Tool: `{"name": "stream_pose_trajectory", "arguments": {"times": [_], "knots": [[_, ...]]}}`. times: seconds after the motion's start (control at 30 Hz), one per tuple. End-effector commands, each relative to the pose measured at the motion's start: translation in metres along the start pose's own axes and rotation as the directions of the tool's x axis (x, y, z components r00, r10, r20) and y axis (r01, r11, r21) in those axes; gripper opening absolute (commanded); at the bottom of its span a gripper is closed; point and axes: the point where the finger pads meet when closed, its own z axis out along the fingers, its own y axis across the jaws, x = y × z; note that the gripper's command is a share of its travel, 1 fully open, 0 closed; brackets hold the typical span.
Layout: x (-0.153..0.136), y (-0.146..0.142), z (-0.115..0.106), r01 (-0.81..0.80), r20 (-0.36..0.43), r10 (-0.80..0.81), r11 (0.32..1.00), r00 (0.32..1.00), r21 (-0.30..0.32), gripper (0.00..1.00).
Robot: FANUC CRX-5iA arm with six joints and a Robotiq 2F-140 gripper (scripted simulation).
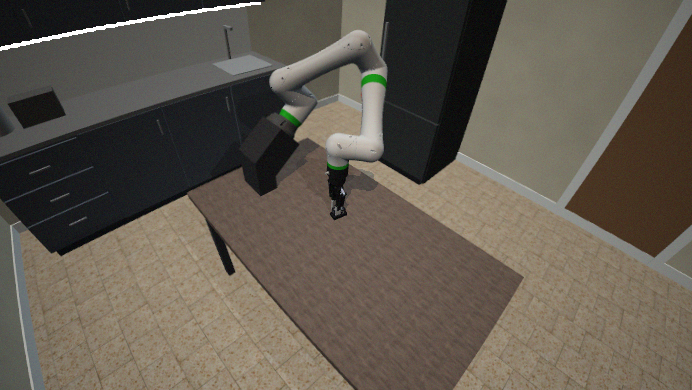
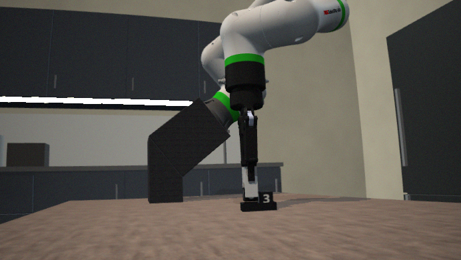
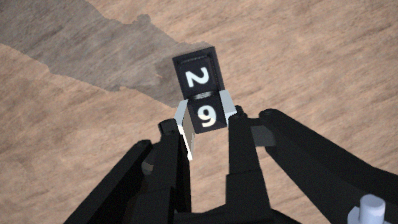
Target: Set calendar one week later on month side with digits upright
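The black calendar tray rests on the table. One black cube stands in its right end in the exterior view, with a white 3 upright on its front; in the wrist view its top shows a 2. My gripper points down over the tray's left end, shut on the other black cube, whose top shows a 6 or 9. That cube is beside the first, with its front hidden by a finger in the exterior view. Whether it touches the tray's floor cannot be seen. No month name is readable.
The wooden table carries the arm's dark pedestal, behind and left of the tray in the exterior view. Kitchen cabinets and a tall dark fridge stand beyond the table.
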Motion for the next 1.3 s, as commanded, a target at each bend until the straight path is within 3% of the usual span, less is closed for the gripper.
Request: {"name": "stream_pose_trajectory", "arguments": {"times": [0.0, 1.27], "knots": [[-0.0002, 0.0002, -0.0002, 0.000, 0.000, 0.000, 1.000, 1.000, 0.000, 0.16], [-0.0002, 0.0002, 0.0098, 0.000, 0.000, 0.000, 1.000, 1.000, 0.000, 0.16]]}}
